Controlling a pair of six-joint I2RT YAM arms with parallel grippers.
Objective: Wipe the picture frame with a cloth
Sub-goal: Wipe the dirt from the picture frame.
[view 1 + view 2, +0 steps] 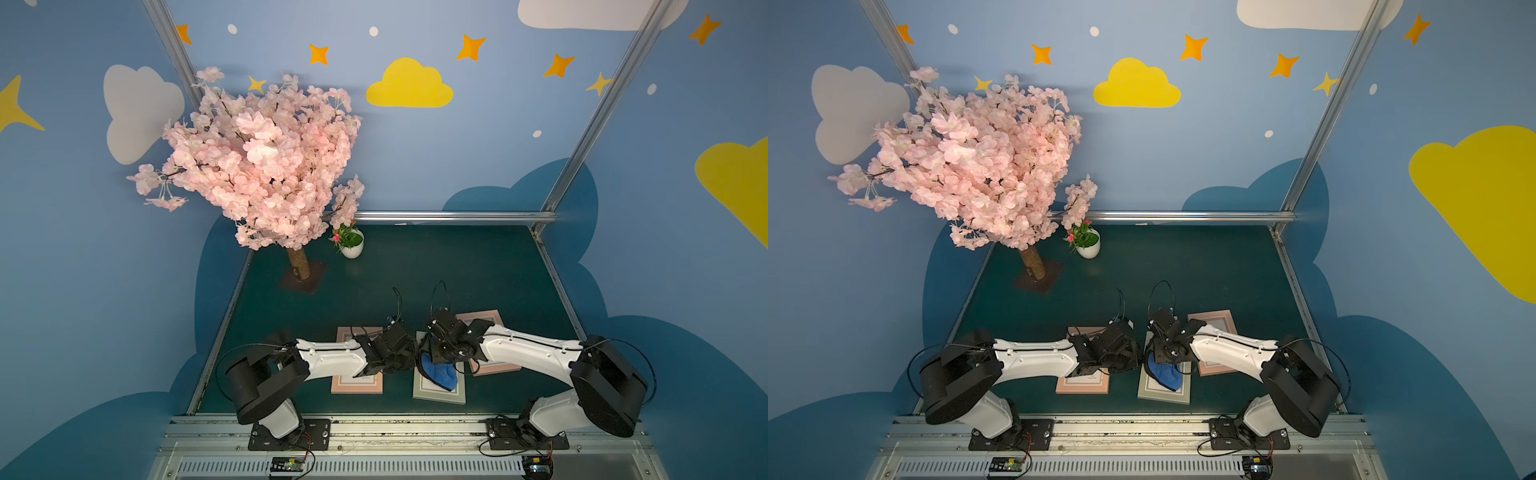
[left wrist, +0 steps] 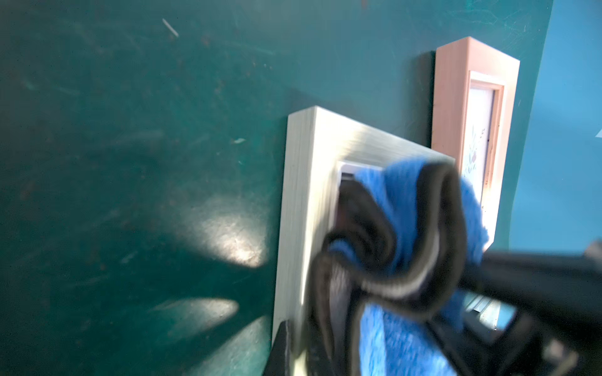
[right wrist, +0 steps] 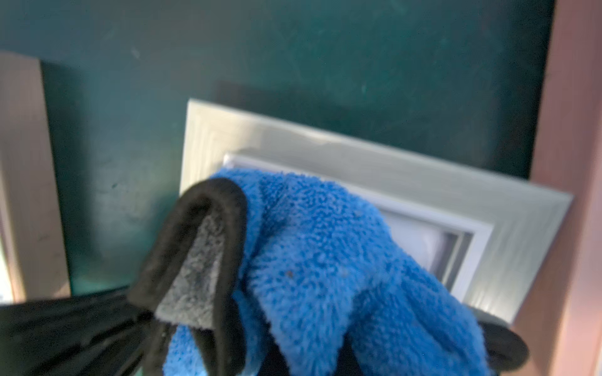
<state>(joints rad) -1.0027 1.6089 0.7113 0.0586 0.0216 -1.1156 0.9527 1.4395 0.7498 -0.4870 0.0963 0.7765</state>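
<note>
Right gripper [image 1: 436, 358] pinching the cloth [image 1: 441, 372] over the grey picture frame [image 1: 437, 395].
Its jaws are pressed together on the bunched blue cloth, which drapes over the frame's middle. The cloth's dark reverse is folded toward the left gripper [image 1: 409, 360]. That gripper is closed too and touches the dark hem, but I cannot tell whether it grips it. Pink frames [image 1: 356, 384] flank the grey one on the green table [image 1: 457, 270].

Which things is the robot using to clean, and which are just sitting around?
For the job:
- blue cloth
- grey frame beneath it

Just sitting there:
- pink frame by the left arm
- pink frame by the right arm
- blossom tree
- little potted plant
</note>
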